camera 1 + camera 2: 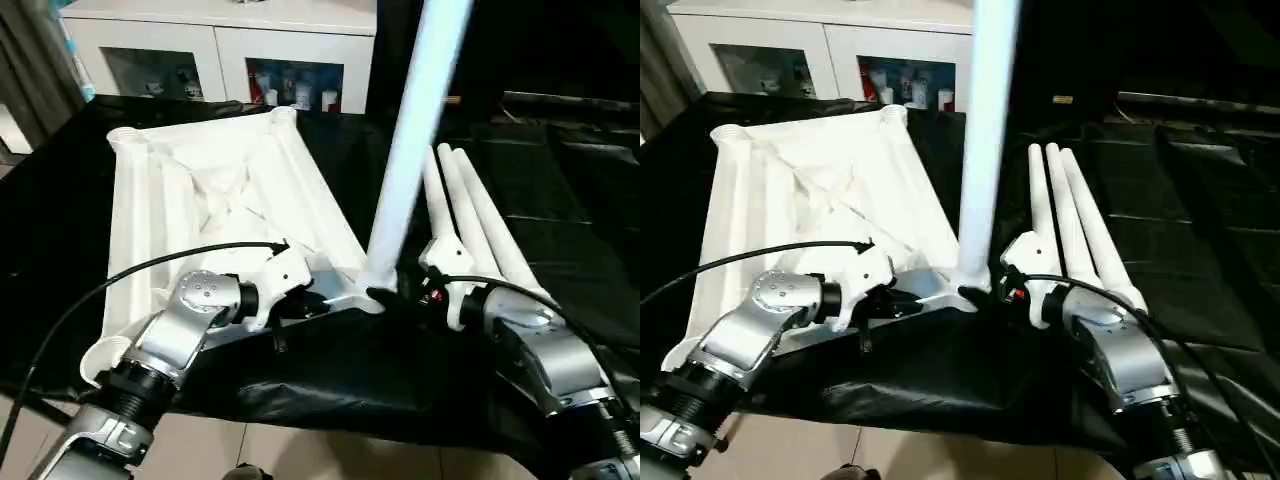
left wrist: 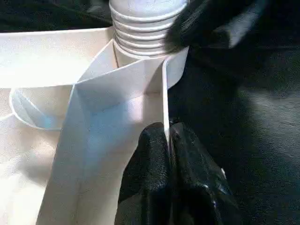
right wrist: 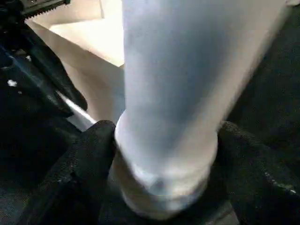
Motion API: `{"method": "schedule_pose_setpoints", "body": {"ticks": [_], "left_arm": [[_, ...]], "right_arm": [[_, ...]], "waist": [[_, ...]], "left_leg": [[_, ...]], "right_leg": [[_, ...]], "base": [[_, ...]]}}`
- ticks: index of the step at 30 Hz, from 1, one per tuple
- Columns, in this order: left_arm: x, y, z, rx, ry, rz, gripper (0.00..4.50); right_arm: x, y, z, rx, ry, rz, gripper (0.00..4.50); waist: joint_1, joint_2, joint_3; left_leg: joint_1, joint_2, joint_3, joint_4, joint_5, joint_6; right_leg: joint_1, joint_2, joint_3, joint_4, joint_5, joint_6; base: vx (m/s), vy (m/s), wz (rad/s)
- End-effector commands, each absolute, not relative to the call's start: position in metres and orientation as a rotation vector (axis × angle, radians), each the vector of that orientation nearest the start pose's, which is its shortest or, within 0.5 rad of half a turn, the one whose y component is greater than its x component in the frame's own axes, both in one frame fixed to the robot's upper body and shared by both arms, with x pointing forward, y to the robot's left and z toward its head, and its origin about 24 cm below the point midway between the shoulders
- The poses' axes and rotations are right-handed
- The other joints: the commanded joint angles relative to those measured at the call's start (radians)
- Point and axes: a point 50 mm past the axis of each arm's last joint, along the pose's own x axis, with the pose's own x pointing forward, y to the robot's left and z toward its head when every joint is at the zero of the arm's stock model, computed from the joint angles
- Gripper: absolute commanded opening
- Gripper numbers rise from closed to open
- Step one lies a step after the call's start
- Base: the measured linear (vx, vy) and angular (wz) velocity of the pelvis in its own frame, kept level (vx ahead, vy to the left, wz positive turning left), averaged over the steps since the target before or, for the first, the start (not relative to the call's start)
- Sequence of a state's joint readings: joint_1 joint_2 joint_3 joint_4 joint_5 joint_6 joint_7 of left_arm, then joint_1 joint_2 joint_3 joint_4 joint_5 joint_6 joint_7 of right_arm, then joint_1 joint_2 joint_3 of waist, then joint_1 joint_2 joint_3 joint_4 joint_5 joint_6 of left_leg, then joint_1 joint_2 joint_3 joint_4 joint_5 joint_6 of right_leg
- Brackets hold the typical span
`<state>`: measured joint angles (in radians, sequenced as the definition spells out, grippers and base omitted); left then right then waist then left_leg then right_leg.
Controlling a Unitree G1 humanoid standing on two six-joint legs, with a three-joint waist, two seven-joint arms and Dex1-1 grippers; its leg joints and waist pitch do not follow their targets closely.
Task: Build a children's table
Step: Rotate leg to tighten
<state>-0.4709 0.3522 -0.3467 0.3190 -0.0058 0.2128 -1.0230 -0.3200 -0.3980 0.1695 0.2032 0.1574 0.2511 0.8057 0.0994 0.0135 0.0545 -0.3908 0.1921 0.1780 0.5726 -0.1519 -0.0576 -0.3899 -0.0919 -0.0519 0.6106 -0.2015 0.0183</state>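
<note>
- On the black sheet (image 1: 560,190) in front of us lies the table top (image 1: 215,190), underside up: glossy white plastic with long raised ribs, diagonal braces meeting near the middle, and round sockets at the corners.
- We can read no brand, label or writing on any table part; the small packages behind the glass doors of the white cabinet (image 1: 225,40) are too small to make out.
- In the near right corner socket (image 2: 176,70) stands one upright leg (image 1: 415,140), a smooth white tube; our left wrist view shows its ridged screw thread sitting at the socket's mouth.
- Our right gripper (image 3: 164,187) has its black, grainy-textured fingers (image 3: 82,159) spread on either side of the leg's foot, pressed against the tube and holding it.
- Our left gripper (image 2: 168,133) is pinched narrow on the thin edge wall of the table top, just beside that socket; its fingers are matte black rubber.
- Three more legs (image 1: 1070,215) lie side by side on the sheet, just right of the upright one: long, round and tapered, touching each other.
- The sheet is creased, shiny black plastic film, hanging over the near edge.
</note>
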Motion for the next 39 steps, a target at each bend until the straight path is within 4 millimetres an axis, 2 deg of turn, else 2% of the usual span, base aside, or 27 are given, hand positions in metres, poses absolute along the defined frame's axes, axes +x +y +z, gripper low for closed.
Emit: {"method": "schedule_pose_setpoints", "body": {"ticks": [1,6,10,16,17,18,20,27,29,31,32,33,34,35,38,39], "left_arm": [[0.294,0.096,0.061,0.416,0.306,-1.322,0.00],[0.295,0.096,0.061,0.419,0.308,-1.321,0.00],[0.295,0.097,0.061,0.420,0.311,-1.322,0.00],[0.295,0.097,0.061,0.421,0.313,-1.323,0.00],[0.295,0.097,0.061,0.423,0.313,-1.324,0.00],[0.295,0.097,0.060,0.424,0.314,-1.325,0.00],[0.295,0.097,0.060,0.423,0.315,-1.324,0.00],[0.296,0.097,0.060,0.420,0.315,-1.317,0.00],[0.301,0.096,0.060,0.390,0.309,-1.256,0.00],[0.306,0.095,0.061,0.368,0.306,-1.210,0.00],[0.313,0.093,0.061,0.343,0.307,-1.142,0.00],[0.318,0.090,0.061,0.335,0.311,-1.092,0.00],[0.320,0.089,0.060,0.332,0.312,-1.074,0.00],[0.329,0.080,0.059,0.315,0.316,-0.980,0.00],[0.337,0.067,0.058,0.273,0.321,-0.890,0.00],[0.340,0.060,0.057,0.248,0.327,-0.852,0.00]], "right_arm": [[0.295,-0.152,0.058,-0.235,0.274,0.901,3.74],[0.298,-0.152,0.059,-0.223,0.268,0.897,3.74],[0.297,-0.152,0.059,-0.213,0.265,0.903,3.74],[0.297,-0.152,0.058,-0.206,0.270,0.906,3.29],[0.296,-0.152,0.057,-0.202,0.270,0.905,3.21],[0.296,-0.152,0.057,-0.200,0.271,0.904,3.00],[0.296,-0.152,0.056,-0.197,0.270,0.899,2.90],[0.296,-0.151,0.055,-0.186,0.270,0.890,2.72],[0.303,-0.153,0.052,-0.166,0.261,0.763,2.71],[0.308,-0.153,0.049,-0.147,0.262,0.682,2.70],[0.311,-0.153,0.043,-0.105,0.279,0.582,2.70],[0.313,-0.152,0.039,-0.083,0.295,0.513,2.70],[0.314,-0.151,0.037,-0.073,0.302,0.487,2.70],[0.317,-0.147,0.029,-0.046,0.331,0.361,2.70],[0.321,-0.138,0.023,-0.032,0.355,0.251,2.70],[0.323,-0.132,0.023,-0.007,0.360,0.219,2.70]], "waist": [[0.000,0.000,-0.065],[0.002,-0.001,-0.065],[0.003,-0.001,-0.069],[0.003,0.000,-0.069],[0.003,0.003,-0.070],[0.003,0.003,-0.070],[0.003,0.002,-0.071],[0.002,0.001,-0.070],[0.000,0.000,-0.068],[-0.004,0.001,-0.066],[-0.007,-0.005,-0.065],[-0.010,-0.003,-0.063],[-0.010,-0.003,-0.063],[-0.010,0.002,-0.062],[-0.010,-0.002,-0.063],[-0.007,0.006,-0.062]], "left_leg": [[0.024,0.033,-0.006,-0.058,-0.205,0.039],[0.024,0.033,-0.007,-0.060,-0.226,0.029],[0.023,0.032,-0.007,-0.056,-0.195,0.037],[0.023,0.032,-0.007,-0.056,-0.200,0.037],[0.024,0.032,-0.008,-0.056,-0.202,0.037],[0.024,0.033,-0.007,-0.056,-0.203,0.036],[0.023,0.032,-0.008,-0.055,-0.193,0.037],[0.024,0.032,-0.008,-0.056,-0.207,0.033],[0.023,0.031,-0.007,-0.056,-0.209,0.031],[0.024,0.029,-0.007,-0.059,-0.227,0.015],[0.023,0.029,-0.007,-0.060,-0.234,0.009],[0.025,0.027,-0.007,-0.062,-0.254,-0.007],[0.025,0.027,-0.007,-0.062,-0.254,-0.007],[0.028,0.027,-0.008,-0.064,-0.272,-0.019],[0.033,0.025,-0.007,-0.064,-0.284,-0.033],[0.032,0.025,-0.008,-0.065,-0.291,-0.033]], "right_leg": [[0.041,-0.043,0.035,-0.059,-0.026,-0.259],[0.041,-0.045,0.034,-0.061,-0.063,-0.249],[0.043,-0.044,0.034,-0.056,-0.016,-0.252],[0.044,-0.044,0.034,-0.057,-0.020,-0.255],[0.044,-0.044,0.034,-0.056,-0.019,-0.256],[0.043,-0.044,0.034,-0.056,-0.016,-0.256],[0.044,-0.043,0.033,-0.054,0.003,-0.260],[0.043,-0.044,0.034,-0.056,-0.021,-0.256],[0.042,-0.044,0.034,-0.057,-0.028,-0.257],[0.039,-0.044,0.034,-0.060,-0.067,-0.255],[0.040,-0.044,0.034,-0.061,-0.084,-0.251],[0.038,-0.044,0.036,-0.066,-0.138,-0.236],[0.038,-0.044,0.036,-0.066,-0.138,-0.236],[0.035,-0.045,0.038,-0.070,-0.174,-0.222],[0.031,-0.045,0.040,-0.076,-0.194,-0.210],[0.031,-0.047,0.041,-0.078,-0.203,-0.204]], "base": [[0.000,0.000,0.00],[0.000,0.000,0.00],[0.000,0.000,0.00],[0.000,0.000,0.00],[0.000,0.000,0.00],[0.000,0.000,0.00],[0.000,0.000,0.00],[0.000,0.000,0.00],[0.000,0.000,0.00],[0.000,0.000,0.00],[0.000,0.000,0.00],[0.000,0.000,0.00],[0.000,0.000,0.00],[0.000,0.000,0.00],[0.000,0.000,0.00],[0.000,0.000,0.00]]}}
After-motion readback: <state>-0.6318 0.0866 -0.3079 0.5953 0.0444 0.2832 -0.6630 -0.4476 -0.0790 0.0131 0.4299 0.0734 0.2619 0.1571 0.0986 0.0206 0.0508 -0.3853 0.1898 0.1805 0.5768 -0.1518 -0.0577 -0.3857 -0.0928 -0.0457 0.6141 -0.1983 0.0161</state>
